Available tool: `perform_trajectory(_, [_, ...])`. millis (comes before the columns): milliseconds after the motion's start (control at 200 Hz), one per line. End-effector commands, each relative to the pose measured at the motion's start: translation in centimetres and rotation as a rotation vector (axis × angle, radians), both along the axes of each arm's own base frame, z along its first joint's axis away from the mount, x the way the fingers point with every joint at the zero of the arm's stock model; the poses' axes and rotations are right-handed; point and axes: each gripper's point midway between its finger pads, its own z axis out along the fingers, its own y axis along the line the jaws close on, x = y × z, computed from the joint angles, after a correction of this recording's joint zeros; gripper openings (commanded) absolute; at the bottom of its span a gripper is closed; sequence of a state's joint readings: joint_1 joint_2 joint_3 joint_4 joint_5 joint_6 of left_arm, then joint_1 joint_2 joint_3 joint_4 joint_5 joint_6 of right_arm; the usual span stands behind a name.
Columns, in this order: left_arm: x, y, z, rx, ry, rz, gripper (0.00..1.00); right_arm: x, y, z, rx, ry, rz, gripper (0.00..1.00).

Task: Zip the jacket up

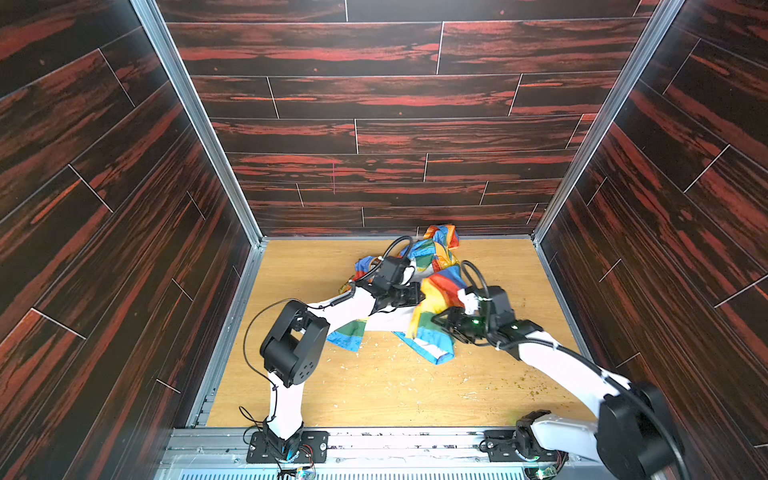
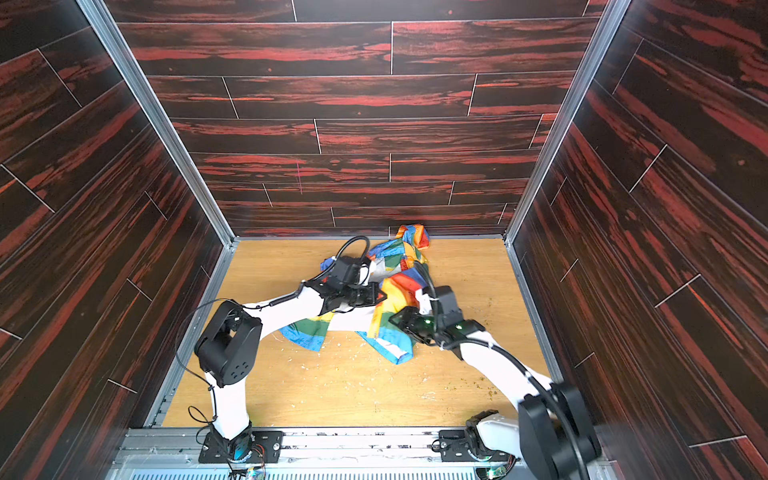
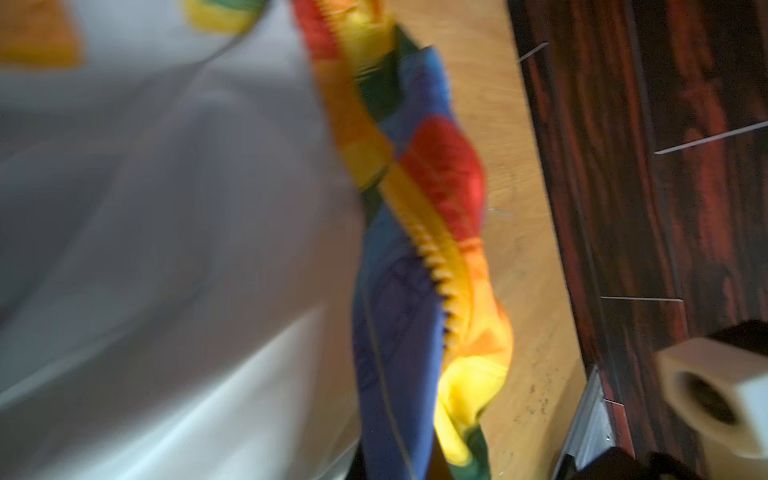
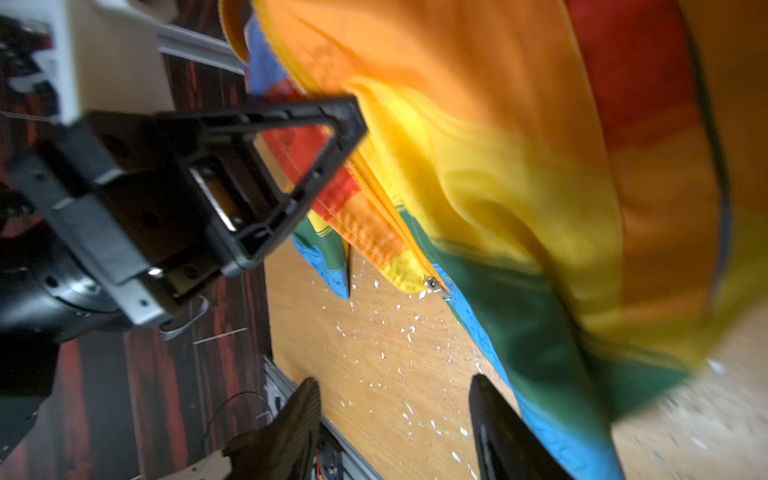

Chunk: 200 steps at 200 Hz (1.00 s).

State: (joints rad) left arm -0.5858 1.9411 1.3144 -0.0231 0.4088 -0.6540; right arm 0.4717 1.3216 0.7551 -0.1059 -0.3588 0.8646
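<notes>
Right gripper [image 4: 395, 378] gapes empty beside the jacket [image 1: 440, 291], heaped from the table's [image 1: 374, 386] middle to its far edge, left gripper [image 1: 415, 294] pinching its zipper [image 4: 386, 208]; I judge I'm lining up the bottom ends, so the right must grab next.

1. Left arm [image 1: 291, 345]: elbow hiked up high, white forearm angling forward and inward.
2. Left gripper [image 1: 419, 296]: jaws pinched tight on a fold of the jacket [image 1: 440, 291], fingers lying roughly level.
3. Right arm [image 1: 569, 370]: stretched out low, with the wrist turned toward the left claw.
4. Right gripper [image 4: 395, 399]: jaws spread apart, parked just beside the left claw on its base side, pointing inward.
</notes>
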Motion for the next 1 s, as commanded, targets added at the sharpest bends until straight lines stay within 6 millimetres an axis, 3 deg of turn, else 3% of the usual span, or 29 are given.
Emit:
perform_trajectory(0, [0.9, 3.1, -0.1, 0.006, 0.005, 0.062, 0.0, 1.6, 2.0, -0.7, -0.035, -0.011, 0.002, 0.59])
perform_trajectory(110, [1.1, 4.8, -2.2, 0.001, 0.055, 0.089, 0.01, 2.0, 3.4, -2.6, -0.078, 0.02, 0.027, 0.59])
perform_trajectory(180, [1.1, 5.5, -3.1, -0.01, 0.075, 0.095, 0.08, 2.0, 4.2, -3.7, -0.092, 0.037, 0.039, 0.58])
perform_trajectory(301, [0.1, 5.6, -3.7, -0.045, 0.091, 0.065, 0.29, 1.8, 5.0, -5.3, -0.111, 0.064, 0.053, 0.56])
perform_trajectory(391, [-1.1, 5.5, -3.9, -0.077, 0.098, 0.038, 0.37, 1.6, 5.2, -6.2, -0.119, 0.079, 0.053, 0.53])
perform_trajectory(741, [-5.8, 7.4, -6.3, -0.067, 0.159, 0.03, 0.41, 0.8, 4.8, -8.8, -0.138, 0.126, 0.039, 0.4])
perform_trajectory(997, [-8.9, 7.1, -7.5, -0.01, 0.197, -0.029, 0.41, 0.8, 4.2, -8.8, -0.151, 0.116, 0.02, 0.38])
